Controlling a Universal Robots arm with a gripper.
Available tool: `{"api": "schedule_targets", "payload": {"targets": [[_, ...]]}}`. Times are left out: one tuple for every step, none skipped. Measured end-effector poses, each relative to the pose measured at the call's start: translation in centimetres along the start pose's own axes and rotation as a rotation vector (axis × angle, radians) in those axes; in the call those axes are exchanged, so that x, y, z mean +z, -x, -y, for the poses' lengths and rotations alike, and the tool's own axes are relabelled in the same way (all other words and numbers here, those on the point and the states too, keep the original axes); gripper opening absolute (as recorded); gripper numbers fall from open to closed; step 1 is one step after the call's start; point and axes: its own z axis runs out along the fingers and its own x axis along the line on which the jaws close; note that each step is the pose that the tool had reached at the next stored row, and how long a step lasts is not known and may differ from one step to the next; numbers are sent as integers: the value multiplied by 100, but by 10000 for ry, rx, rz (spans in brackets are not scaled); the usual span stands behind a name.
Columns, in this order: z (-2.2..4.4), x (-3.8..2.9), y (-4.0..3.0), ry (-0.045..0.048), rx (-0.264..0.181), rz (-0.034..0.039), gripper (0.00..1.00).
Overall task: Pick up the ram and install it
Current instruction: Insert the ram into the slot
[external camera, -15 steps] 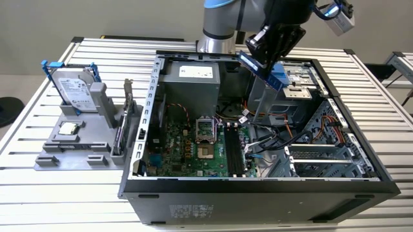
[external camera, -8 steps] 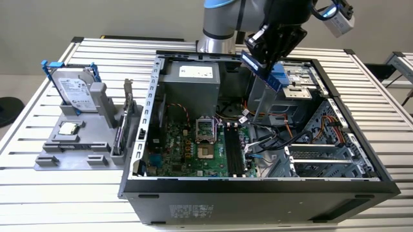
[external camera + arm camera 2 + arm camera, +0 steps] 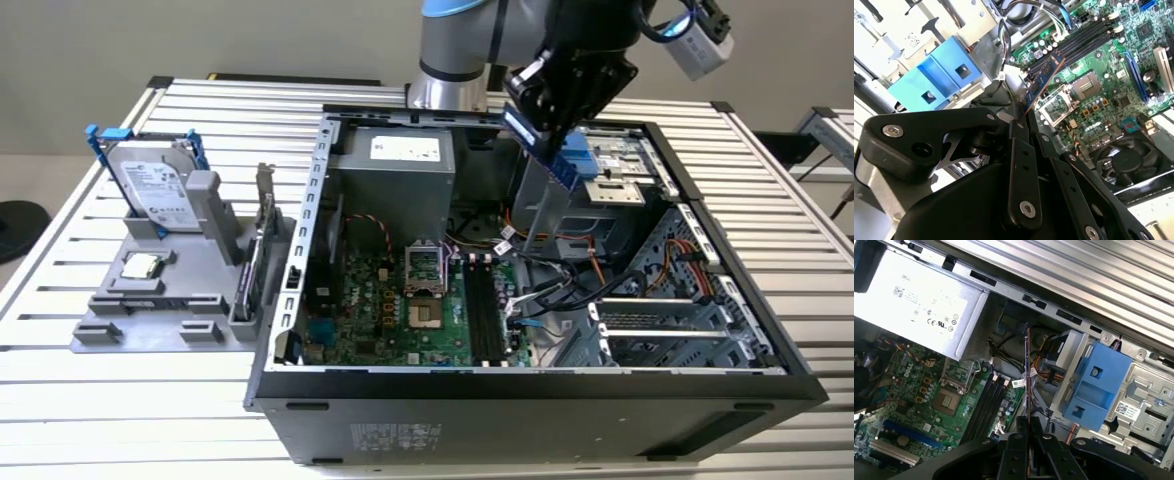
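My gripper hangs over the back half of the open computer case, shut on the ram. The ram is a long narrow board and slants down to the right in the exterior view. In the second wrist view the ram sticks out from the closed black fingers and points at the black memory slots. In the first wrist view the ram shows edge-on as a thin line above the gripper, off to one side of the memory slots. In the exterior view the slots lie well below the ram.
A grey power supply and a blue drive bracket stand close to the gripper inside the case. Loose cables cross beside the slots. On the exterior view's left, a grey fixture holds a hard drive and a processor chip.
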Motion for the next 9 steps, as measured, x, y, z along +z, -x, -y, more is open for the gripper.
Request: {"api": "schedule_targets", "payload": {"targets": [[0, 0, 0, -1, 113, 3, 0], [0, 0, 0, -2, 220, 6, 0], [0, 0, -1, -3, 324, 8, 0], [0, 0, -2, -4, 432, 10, 0], [-1, 0, -3, -5, 527, 12, 0], [-1, 0, -4, -6, 610, 14, 0], [-2, 0, -5, -8, 701, 16, 0], [-2, 0, -6, -9, 793, 18, 0], [-3, 0, -7, -9, 881, 20, 0]]}}
